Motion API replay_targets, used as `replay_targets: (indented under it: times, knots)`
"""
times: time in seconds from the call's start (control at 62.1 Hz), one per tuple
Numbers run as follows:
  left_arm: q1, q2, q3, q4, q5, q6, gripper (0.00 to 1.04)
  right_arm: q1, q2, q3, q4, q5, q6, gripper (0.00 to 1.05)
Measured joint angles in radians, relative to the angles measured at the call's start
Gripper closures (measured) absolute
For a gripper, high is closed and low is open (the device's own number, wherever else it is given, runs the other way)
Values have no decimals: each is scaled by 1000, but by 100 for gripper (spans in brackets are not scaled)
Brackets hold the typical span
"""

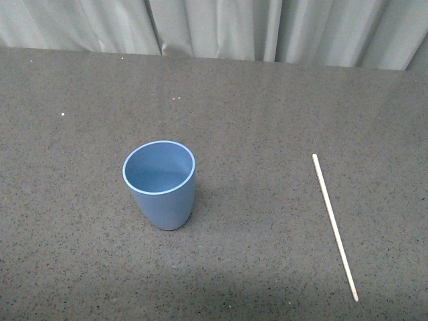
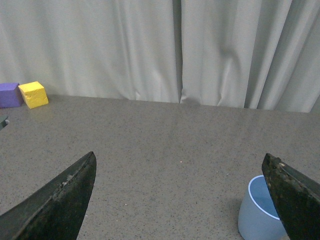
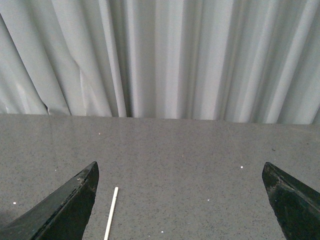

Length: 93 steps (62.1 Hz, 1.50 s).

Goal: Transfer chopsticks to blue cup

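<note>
The chopstick lies flat on the table, ahead of my right pincer and close beside one of its fingers. That pincer is spread wide and empty. The blue cup stands upright ahead of my left pincer, partly behind one finger; this pincer also gapes, holding nothing. Far beyond it, a yellow block seems to touch a purple block near the curtain.
</note>
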Motion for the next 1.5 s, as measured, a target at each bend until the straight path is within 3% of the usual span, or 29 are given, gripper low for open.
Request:
replay_targets:
  times: [0.547, 0.628, 0.676, 0.885, 1.046, 1.497]
  knots:
    - [0, 0, 0, 0, 0, 0, 7, 3, 2, 0, -1, 3, -2, 9]
    - [0, 0, 0, 0, 0, 0, 7, 98, 89, 18, -11, 277, -139, 9]
    - [0, 0, 0, 0, -2, 0, 7, 137, 190, 30, 5, 354, -207, 9]
    - [0, 0, 0, 0, 0, 0, 7, 153, 797, 189, 218, 217, -164, 9]
    - [0, 0, 0, 0, 0, 0, 7, 187, 1258, 390, 178, 97, -85, 9]
    - [0, 0, 0, 0, 0, 0, 7, 210, 1777, 702, 80, 31, 64, 9]
